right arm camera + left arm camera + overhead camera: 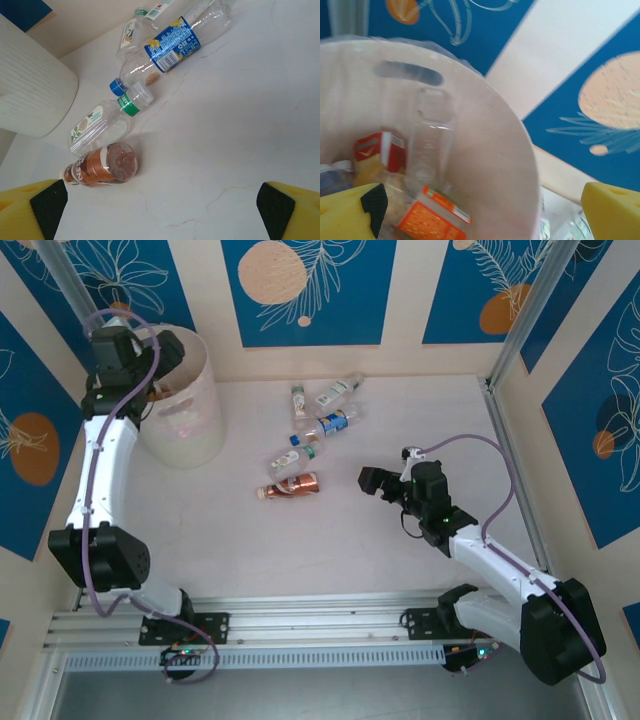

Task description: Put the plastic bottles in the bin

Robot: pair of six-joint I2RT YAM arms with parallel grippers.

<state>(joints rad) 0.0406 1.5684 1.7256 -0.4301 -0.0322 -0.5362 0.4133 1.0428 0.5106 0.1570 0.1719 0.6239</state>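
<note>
My left gripper hangs open over the bin at the back left. In the left wrist view its yellow fingers stand wide apart above the bin's inner wall. A clear bottle leans blurred against that wall. Orange and red cartons lie below it. Several bottles lie mid-table: a brown one, a green-capped one, a blue-labelled one and two further back. My right gripper is open, right of the brown bottle.
The bin's outer wall shows at the left of the right wrist view. Blue-and-cream patterned walls close in the table on three sides. A metal rail runs along the right edge. Bare tabletop lies in front of the bottles.
</note>
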